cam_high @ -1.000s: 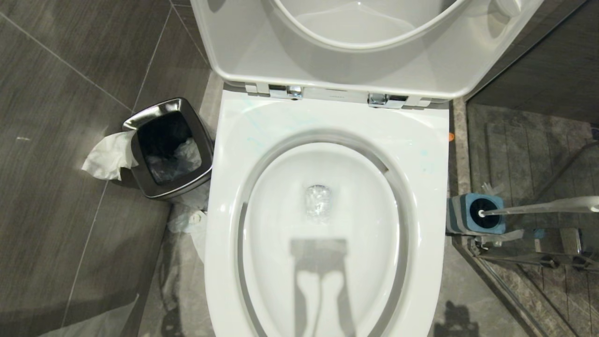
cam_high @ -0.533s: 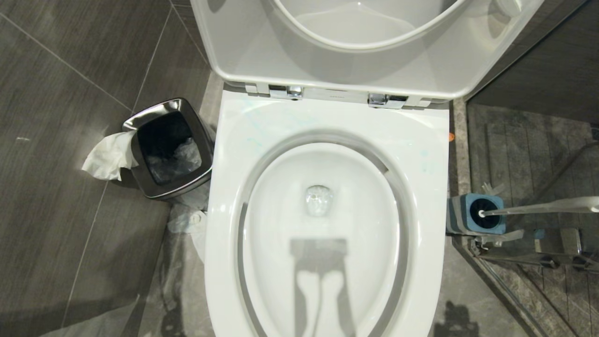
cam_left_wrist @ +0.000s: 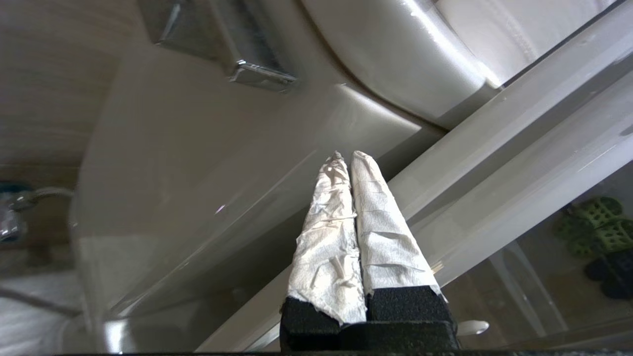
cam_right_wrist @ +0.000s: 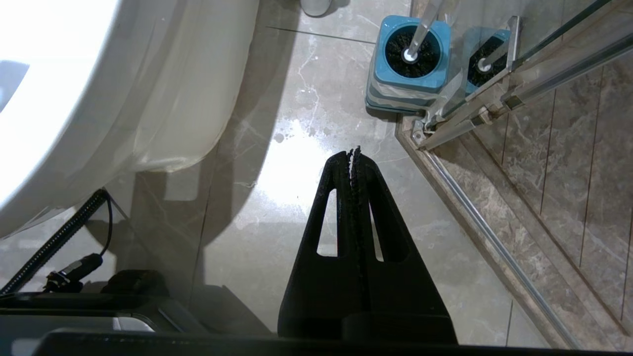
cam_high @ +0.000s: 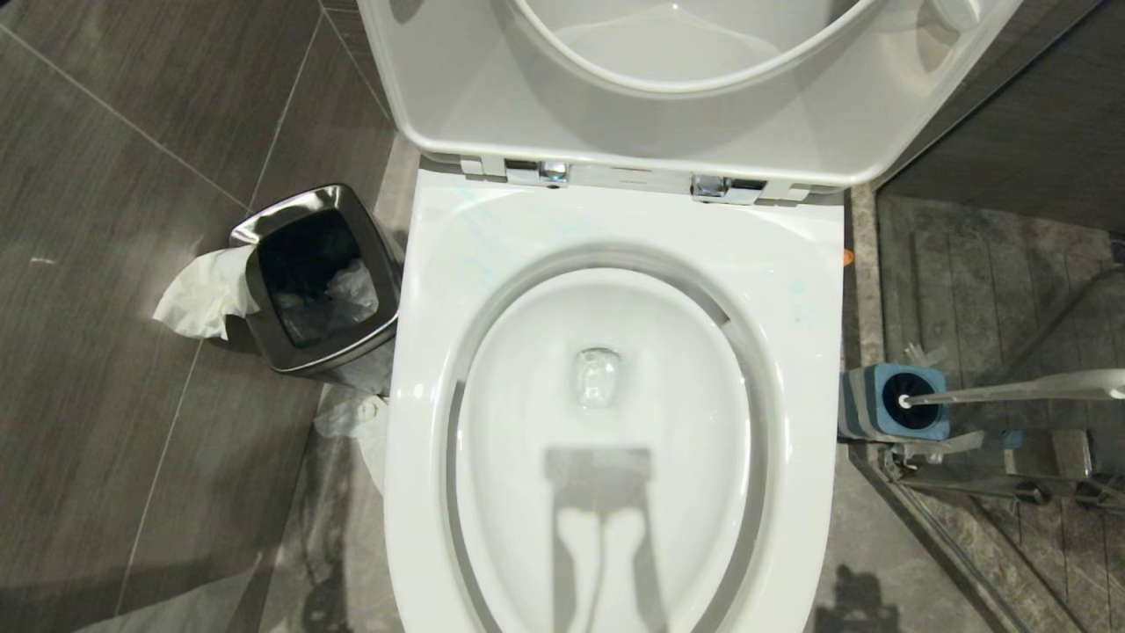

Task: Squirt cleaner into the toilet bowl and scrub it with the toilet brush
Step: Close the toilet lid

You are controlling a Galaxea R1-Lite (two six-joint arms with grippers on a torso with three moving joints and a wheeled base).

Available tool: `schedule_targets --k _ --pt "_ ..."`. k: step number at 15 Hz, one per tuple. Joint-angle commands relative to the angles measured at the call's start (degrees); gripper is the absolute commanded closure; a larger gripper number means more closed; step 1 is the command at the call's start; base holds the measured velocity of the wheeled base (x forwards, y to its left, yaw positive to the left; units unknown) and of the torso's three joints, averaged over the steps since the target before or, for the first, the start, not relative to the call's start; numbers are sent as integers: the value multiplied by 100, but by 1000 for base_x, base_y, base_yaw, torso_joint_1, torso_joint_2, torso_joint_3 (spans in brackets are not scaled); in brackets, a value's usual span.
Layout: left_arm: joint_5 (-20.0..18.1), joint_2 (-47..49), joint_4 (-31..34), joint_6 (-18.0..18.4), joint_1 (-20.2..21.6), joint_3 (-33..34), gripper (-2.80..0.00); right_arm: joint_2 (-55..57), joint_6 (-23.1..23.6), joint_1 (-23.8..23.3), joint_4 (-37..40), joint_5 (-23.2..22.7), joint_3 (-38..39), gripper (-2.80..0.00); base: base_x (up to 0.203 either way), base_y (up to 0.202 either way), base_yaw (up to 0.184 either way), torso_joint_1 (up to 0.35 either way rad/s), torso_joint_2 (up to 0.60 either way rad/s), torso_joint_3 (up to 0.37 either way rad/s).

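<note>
Nothing has shifted since a second ago: glossy white toilet bowl (cam_high: pixel 606 422) open, seat up.
Bushy black toilet brush (cam_right_wrist: pixel 412 49) sits in its blue holder (cam_right_wrist: pixel 393 91) at three o'clock; paper-wrapped left hand (cam_left_wrist: pixel 346 160) and black right hand (cam_right_wrist: pixel 353 153) both pinched closed, empty.

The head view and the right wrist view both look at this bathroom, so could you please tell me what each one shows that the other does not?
Only the head view shows the steel bin with tissue over its rim, the raised seat and lid, and the water in the basin. Only the right wrist view shows the right gripper, shut and empty above the floor, and a black cable. Both show the toilet bowl and the toilet brush standing in its blue holder.
</note>
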State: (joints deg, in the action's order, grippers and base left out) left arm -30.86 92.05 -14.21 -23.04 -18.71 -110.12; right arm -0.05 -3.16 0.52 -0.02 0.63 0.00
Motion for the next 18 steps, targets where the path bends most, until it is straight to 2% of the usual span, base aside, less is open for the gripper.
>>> schedule_targets --k 1,6,10,18 --pt "-16 81 -173 -4 -198 -17 0 5 -1 0 -4 7 0 0 0 0 0 0 0 0" --pt "-53 101 -301 -10 -362 -1 0 5 -1 0 -7 4 0 0 0 0 0 0 0 0" --pt "-252 -12 -268 -52 -406 95 0 5 -1 0 -7 7 0 0 0 0 0 0 0 0" --pt "-658 -359 -240 -77 -388 727 0 5 -1 0 -7 -2 0 0 0 0 0 0 0 0"
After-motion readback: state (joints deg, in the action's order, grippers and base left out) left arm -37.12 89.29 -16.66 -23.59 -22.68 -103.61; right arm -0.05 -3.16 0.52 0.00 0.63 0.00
